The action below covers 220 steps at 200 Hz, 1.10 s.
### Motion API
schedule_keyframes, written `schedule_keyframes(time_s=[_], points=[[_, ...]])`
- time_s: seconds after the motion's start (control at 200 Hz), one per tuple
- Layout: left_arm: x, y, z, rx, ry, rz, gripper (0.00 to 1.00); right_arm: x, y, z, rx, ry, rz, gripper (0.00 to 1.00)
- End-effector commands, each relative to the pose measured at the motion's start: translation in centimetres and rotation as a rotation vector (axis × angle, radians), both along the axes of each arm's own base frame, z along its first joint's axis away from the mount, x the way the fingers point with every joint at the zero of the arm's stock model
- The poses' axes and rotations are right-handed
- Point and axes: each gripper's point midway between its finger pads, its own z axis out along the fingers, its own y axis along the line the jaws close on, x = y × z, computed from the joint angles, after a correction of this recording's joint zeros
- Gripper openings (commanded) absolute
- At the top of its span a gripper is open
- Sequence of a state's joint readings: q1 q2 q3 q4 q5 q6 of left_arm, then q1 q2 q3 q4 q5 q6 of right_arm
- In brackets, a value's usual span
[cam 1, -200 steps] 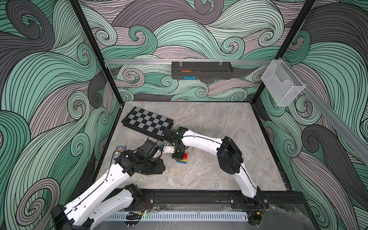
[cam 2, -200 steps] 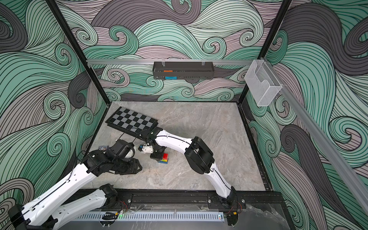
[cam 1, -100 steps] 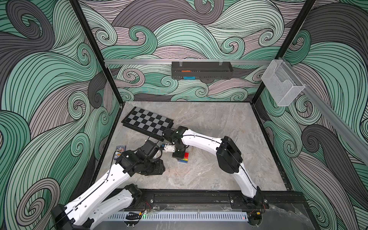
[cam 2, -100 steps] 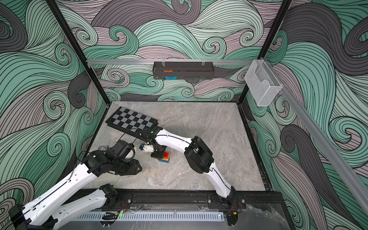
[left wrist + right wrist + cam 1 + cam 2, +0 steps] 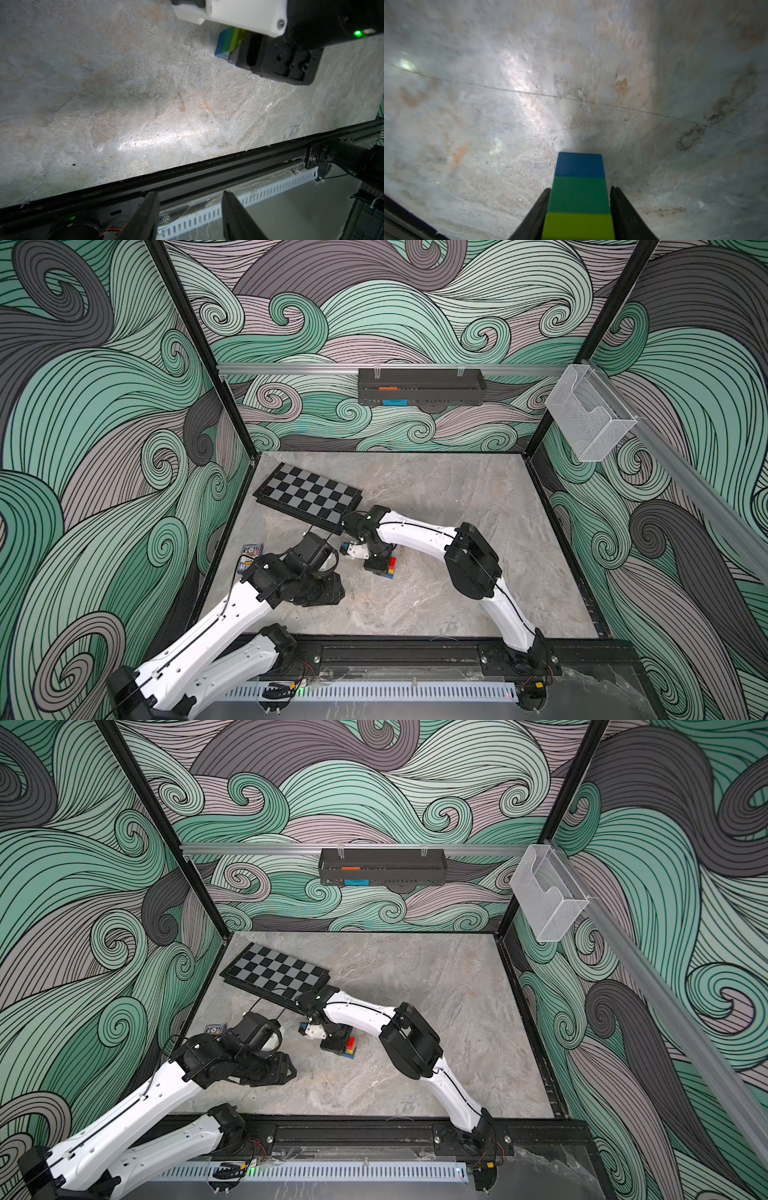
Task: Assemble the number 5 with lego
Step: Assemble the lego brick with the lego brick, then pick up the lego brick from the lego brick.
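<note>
The lego is one small stack of red, yellow, lime green, dark green and blue bricks (image 5: 390,566) (image 5: 351,1046), near the middle of the table with its blue end against the marble. Whether it forms the number 5 is hidden by the gripper. My right gripper (image 5: 383,569) (image 5: 580,188) comes down over it, one finger on each side of the dark green and lime bricks (image 5: 579,195), open by a thin gap. The left wrist view shows the stack (image 5: 227,43) under the right gripper's body. My left gripper (image 5: 337,594) (image 5: 190,195) hovers open and empty to the stack's left.
A chessboard (image 5: 307,497) lies at the back left, close behind the right wrist. A small blue patterned card box (image 5: 251,556) sits by the left wall. A black tray (image 5: 419,385) and a clear holder (image 5: 590,414) hang on the walls. The black front rail (image 5: 207,172) borders the table.
The right gripper's jaws have parted a little from the brick stack. The left arm has stayed where it was.
</note>
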<state>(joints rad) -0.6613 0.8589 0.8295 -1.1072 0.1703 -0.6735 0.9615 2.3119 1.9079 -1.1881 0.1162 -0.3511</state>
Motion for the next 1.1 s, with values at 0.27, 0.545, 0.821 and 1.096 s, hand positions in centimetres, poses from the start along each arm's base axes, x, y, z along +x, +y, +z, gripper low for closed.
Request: schedule_keyframes(time_s=[0.27,0.545,0.821,1.096], points=[[-0.5,0.1,0.0,-0.011,0.017,-0.001,0.52,1.4,0.1,4.1,0.047,-0.087,-0.025,0.56],[-0.5,0.1,-0.1,-0.010,0.020,-0.001,0.53,1.7,0.4,6.4,0.093,-0.118,-0.042,0.60],[-0.3,0.0,-0.2,-0.004,0.017,0.001,0.52,1.6,-0.3,9.6,0.158,-0.147,-0.106,0.61],[0.5,-0.4,-0.3,0.008,0.019,-0.001,0.53,0.5,-2.2,10.6,0.223,-0.127,-0.211,0.61]])
